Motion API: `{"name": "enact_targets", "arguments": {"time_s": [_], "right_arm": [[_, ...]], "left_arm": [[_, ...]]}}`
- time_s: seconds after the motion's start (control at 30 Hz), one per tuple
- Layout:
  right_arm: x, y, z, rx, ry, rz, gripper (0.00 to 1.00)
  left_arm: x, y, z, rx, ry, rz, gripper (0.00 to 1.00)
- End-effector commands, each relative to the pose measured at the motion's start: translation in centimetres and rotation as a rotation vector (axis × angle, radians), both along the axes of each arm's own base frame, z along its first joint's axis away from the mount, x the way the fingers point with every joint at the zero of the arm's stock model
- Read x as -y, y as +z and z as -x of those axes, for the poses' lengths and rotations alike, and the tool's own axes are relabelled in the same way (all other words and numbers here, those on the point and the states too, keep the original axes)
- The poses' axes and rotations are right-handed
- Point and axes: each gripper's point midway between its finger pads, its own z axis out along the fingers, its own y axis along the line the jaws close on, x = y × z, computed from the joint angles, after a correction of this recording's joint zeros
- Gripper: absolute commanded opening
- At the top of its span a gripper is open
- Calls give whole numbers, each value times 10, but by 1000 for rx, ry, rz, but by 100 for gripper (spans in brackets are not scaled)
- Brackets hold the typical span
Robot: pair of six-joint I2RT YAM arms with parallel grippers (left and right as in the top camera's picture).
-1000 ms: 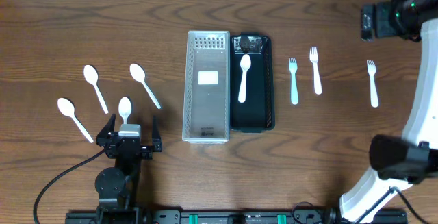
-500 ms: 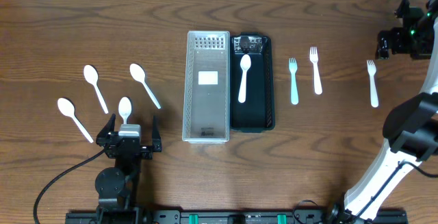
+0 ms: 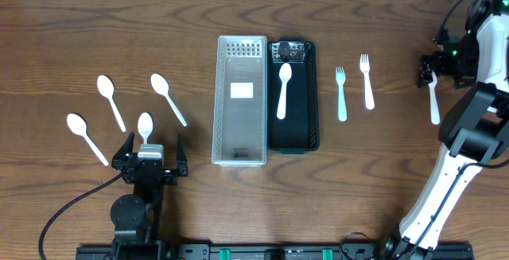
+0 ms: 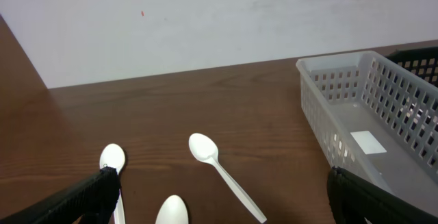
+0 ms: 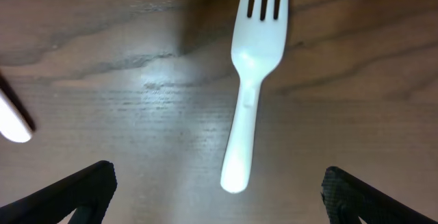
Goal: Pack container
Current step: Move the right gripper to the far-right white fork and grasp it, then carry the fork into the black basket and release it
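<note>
The black left arm (image 3: 137,204) trails a black cable (image 3: 56,215); the right arm (image 3: 441,192) has white shells (green light (image 3: 455,51) near wrist).

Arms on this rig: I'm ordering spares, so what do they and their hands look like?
The left arm is all black, with a black cable looping off it. The right arm has white shells, black joints and a small green light. The left hand and right hand each have two black fingers.
</note>
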Motion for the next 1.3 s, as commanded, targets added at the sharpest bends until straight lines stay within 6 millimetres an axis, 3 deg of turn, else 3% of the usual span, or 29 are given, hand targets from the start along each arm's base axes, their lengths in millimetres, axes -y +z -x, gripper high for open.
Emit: {"name": "enact_targets", "arguments": {"time_s": [0.0,0.17,0.5,1.27], "right_arm": [[3,-4,-4,7,23,7,99],[3,-12,-5,10,25,10,99],[-4,-47,13,-57,15,-17,99],[10,-76,23,-86,-77,73,99]], "left_arm": [[4,-16,1,-51,-26,-11,98],[4,-16,1,-51,-26,-11,98],[4,-16,1,-51,-26,-11,98],[4,-16,1,-51,-26,-11,98]]}}
